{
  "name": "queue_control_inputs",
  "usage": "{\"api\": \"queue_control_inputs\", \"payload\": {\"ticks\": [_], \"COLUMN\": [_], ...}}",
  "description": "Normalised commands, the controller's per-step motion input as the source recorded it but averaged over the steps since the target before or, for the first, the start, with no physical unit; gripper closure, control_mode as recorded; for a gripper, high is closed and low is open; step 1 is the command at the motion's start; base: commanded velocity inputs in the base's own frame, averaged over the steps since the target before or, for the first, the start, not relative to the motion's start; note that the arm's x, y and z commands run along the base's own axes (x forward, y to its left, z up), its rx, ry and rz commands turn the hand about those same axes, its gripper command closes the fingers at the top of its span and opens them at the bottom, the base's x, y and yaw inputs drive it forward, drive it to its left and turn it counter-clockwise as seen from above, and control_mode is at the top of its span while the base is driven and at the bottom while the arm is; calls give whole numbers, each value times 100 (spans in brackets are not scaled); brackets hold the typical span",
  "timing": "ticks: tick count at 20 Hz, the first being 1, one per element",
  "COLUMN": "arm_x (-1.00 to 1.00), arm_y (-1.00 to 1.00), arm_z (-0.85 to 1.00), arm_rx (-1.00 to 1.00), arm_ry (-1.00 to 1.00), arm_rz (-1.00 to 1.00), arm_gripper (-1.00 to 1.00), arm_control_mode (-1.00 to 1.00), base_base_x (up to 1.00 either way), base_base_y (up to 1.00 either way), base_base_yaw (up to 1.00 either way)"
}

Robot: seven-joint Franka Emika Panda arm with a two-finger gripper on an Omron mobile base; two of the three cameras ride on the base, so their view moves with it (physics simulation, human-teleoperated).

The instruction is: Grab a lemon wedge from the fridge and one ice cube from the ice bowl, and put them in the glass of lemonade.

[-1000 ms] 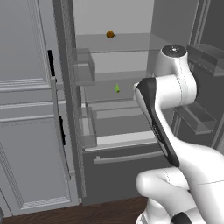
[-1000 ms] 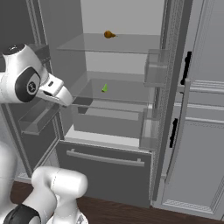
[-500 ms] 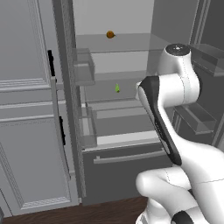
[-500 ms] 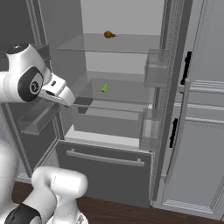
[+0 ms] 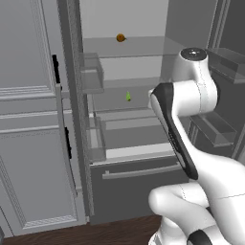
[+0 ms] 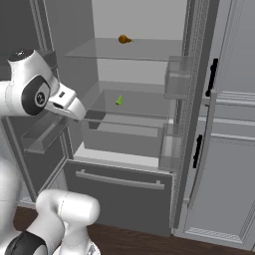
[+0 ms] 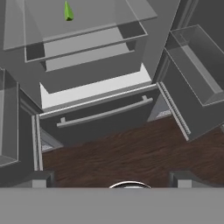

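Note:
The fridge (image 5: 72, 119) stands with both doors open, showing pale walls and glass shelves. The lemon wedge (image 5: 128, 96), a tiny yellow-green piece, lies on the middle glass shelf (image 6: 119, 100). In the hand view it sits at the top left (image 7: 68, 12). My gripper (image 7: 111, 179) is open with nothing between its fingers. It hangs in front of the fridge's middle, lower than the wedge and well short of it, tilted down toward the bottom drawer (image 7: 100, 116) and the floor. The ice bowl and the glass of lemonade are out of view.
A small round orange ball (image 5: 120, 38) rests on the upper shelf. Clear door bins (image 6: 175, 82) jut out from both open doors beside the arm. Light-grey panelled cabinets (image 5: 28, 143) flank the fridge. Dark wood floor (image 7: 131, 153) lies below.
The arm's upper joint has shifted slightly and the hand has edged a little to the right. The gripper stays open and the wedge has not moved.

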Motion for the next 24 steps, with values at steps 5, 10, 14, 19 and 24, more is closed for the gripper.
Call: {"api": "queue_control_inputs", "payload": {"ticks": [5,10,14,19,24], "arm_x": [12,0,0,0,7], "arm_y": [0,0,0,0,0], "arm_z": [-1,0,0,0,-9], "arm_rx": [0,0,0,0,1], "arm_ry": [0,0,0,0,-1], "arm_rz": [0,0,0,0,1], "arm_gripper": [-100,-100,-100,-100,-100], "arm_control_mode": [100,100,100,100,-100], "base_base_x": [57,44,33,28,4], "base_base_y": [0,-2,0,-7,-14], "base_base_yaw": [0,4,3,6,6]}}
